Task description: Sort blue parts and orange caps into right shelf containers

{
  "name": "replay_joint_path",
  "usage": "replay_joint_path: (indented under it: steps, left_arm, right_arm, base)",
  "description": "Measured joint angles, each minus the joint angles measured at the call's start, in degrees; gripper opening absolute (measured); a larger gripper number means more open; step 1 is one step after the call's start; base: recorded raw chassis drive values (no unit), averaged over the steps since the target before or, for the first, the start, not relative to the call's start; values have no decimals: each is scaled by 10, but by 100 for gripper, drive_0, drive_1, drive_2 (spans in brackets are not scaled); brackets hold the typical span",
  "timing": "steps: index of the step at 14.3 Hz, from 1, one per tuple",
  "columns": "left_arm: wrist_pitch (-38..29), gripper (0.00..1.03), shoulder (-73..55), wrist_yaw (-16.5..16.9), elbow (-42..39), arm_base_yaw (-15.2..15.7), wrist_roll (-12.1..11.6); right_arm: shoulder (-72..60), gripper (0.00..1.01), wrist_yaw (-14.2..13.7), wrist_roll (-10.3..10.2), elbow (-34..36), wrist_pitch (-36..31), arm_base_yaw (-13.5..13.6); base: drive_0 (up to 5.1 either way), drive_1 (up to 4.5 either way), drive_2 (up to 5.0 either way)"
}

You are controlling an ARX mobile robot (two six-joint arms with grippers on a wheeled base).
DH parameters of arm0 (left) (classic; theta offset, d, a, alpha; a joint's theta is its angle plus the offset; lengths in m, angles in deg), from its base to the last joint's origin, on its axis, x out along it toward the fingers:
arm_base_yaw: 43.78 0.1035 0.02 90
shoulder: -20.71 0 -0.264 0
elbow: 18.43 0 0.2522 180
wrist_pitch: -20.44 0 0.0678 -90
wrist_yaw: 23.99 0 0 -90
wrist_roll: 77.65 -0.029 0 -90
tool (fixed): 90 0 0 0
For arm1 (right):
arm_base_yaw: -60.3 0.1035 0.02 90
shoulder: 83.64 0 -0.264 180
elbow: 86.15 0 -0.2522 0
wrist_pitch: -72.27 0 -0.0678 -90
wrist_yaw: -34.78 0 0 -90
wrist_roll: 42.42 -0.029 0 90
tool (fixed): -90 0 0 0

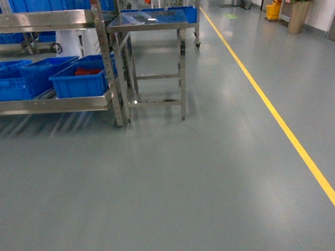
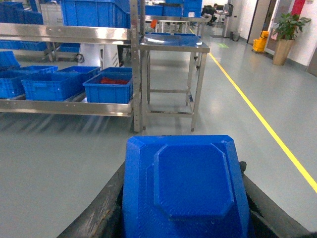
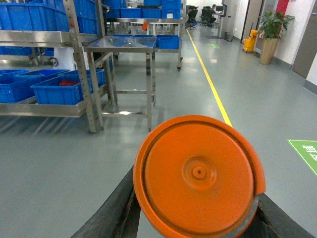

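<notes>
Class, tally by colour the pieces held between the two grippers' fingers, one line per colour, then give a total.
blue part: 1
orange cap: 1
Total: 2

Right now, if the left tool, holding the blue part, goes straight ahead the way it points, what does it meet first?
Mostly open floor, then likely the steel table beside the shelf rack. The left tool holds the blue part. Depth is uncertain, and the part hides the near floor.
</notes>
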Motion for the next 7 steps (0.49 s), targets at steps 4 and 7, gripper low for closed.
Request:
replay_joint_path:
  steps: [4, 7]
  left_arm:
    - [0, 44, 0, 0, 0, 0, 0]
    - [-1, 44, 0, 0, 0, 0, 0]
  right_arm:
    - [0, 43, 0, 0, 0, 0, 0]
    - [0, 43, 0, 0, 0, 0, 0]
  base:
    - [-3, 416, -423]
    - [-7, 412, -427]
